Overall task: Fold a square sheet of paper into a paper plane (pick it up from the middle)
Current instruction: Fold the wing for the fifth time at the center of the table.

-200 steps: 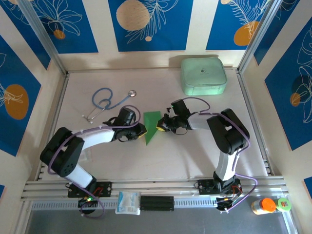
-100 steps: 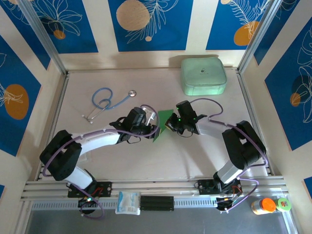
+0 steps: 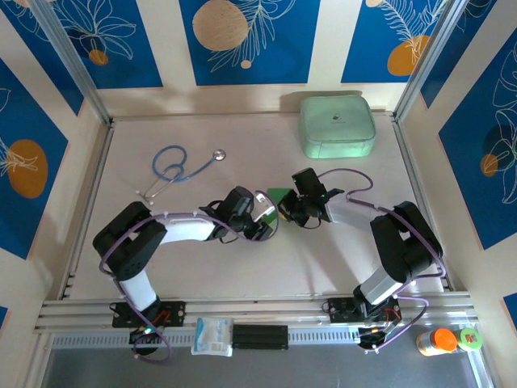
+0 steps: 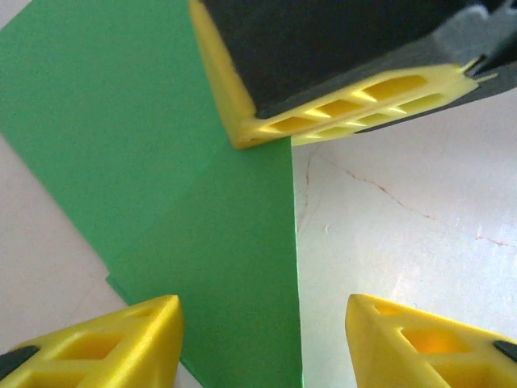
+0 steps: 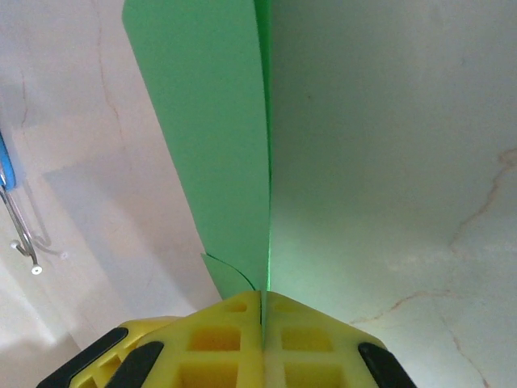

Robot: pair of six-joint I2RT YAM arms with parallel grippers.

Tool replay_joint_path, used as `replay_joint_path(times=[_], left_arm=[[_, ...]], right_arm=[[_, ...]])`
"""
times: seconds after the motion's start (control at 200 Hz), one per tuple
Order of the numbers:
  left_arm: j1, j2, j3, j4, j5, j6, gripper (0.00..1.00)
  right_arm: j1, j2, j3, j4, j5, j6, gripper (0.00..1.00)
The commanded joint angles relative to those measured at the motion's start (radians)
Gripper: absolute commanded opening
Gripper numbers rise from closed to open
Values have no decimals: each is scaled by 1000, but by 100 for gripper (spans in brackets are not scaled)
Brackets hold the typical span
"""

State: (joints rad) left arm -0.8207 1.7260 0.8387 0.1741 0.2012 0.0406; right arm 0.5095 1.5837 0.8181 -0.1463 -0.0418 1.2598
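Pale marbled table (image 3: pixel 202 267) lies under blue patterned walls, and a stethoscope (image 3: pixel 179 166) rests well to the left of both tools. The left gripper (image 3: pixel 264 220) has its jaws apart; one yellow finger (image 4: pixel 121 339) is over the creased green paper (image 4: pixel 121 137), the other over bare table. The paper is between the two tools. The right gripper (image 5: pixel 262 311) is closed tight on the paper's folded edge. A mint zip case (image 3: pixel 338 125) sits far behind it. I judge the sheet light, limp and easy to crumple, so a pinch on the crease near the middle should hold best.
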Motion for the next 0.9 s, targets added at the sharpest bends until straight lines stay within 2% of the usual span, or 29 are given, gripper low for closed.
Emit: replay_joint_path(times=[0.0, 0.31, 0.48, 0.57, 0.74, 0.895], left_arm=[[-14, 15, 16, 40, 9, 80, 55], [-22, 46, 22, 15, -61, 139, 43], [-22, 51, 13, 31, -74, 147, 32], [-22, 53, 8, 38, -72, 150, 28], [-21, 57, -5, 44, -76, 160, 27], [-23, 58, -7, 41, -72, 175, 27]], right_arm=[[-8, 23, 29, -37, -40, 36, 2], [-29, 29, 46, -60, -98, 59, 5], [-43, 33, 49, -85, -117, 64, 10], [-51, 42, 61, -127, -121, 61, 18], [-73, 75, 108, -233, -116, 18, 39], [-94, 122, 172, -282, -137, -43, 42]])
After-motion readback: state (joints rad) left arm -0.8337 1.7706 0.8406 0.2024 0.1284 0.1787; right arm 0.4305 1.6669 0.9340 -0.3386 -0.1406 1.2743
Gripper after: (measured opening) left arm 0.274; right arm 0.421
